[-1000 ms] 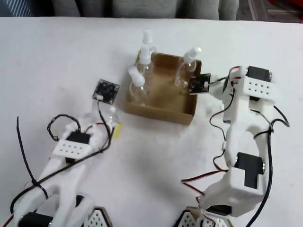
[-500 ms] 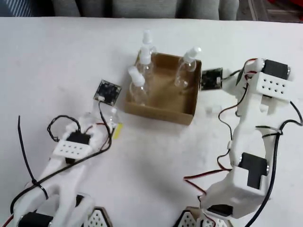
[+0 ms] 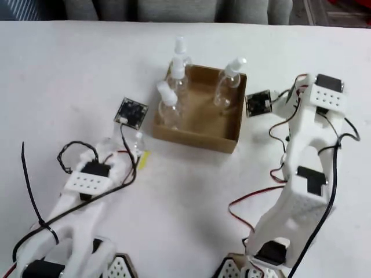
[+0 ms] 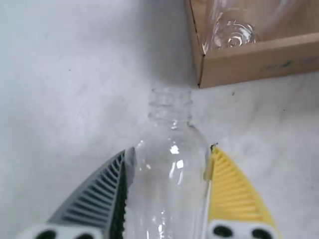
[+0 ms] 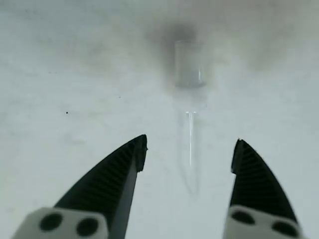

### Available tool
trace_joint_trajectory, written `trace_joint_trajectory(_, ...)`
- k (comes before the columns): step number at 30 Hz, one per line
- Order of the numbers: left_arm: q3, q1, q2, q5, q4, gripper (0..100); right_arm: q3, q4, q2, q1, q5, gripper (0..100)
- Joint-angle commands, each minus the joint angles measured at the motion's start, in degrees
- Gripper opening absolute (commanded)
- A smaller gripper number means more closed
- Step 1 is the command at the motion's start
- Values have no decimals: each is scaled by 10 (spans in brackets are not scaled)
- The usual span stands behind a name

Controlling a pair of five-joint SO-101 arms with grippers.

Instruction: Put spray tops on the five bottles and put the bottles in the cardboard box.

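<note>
Gripping an uncapped bottle (image 4: 169, 194) round its body, the left pincer (image 4: 168, 152) is clenched tight, and the bottle's neck sits just off the box's (image 3: 194, 136) near-left corner. The box is mid-tabletop (image 3: 69, 58) with capped bottles in it: one front-left (image 3: 168, 104), two behind that (image 3: 177, 75), one on the right (image 3: 229, 81). Over on the right, the right pincer (image 5: 189, 144) is spread wide with nothing in it, and a loose spray top (image 5: 189, 69) lies just ahead, its tube pointing back toward it.
</note>
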Motion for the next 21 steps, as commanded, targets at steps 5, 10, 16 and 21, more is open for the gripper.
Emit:
trace_joint_trajectory(5, -4, -5, -19, -7, -17, 20, -131, 33, 104, -20, 8, 176)
trace_joint_trajectory(10, -4, -5, -19, -7, -17, 20, -232, 60, 191, -20, 5, 198)
trace_joint_trajectory(16, -4, -5, -19, -7, -17, 20, -357, 112, 279, -32, 4, 201)
trace_joint_trajectory(21, -4, -5, -19, -7, -17, 20, -398, 113, 319, -40, 4, 201)
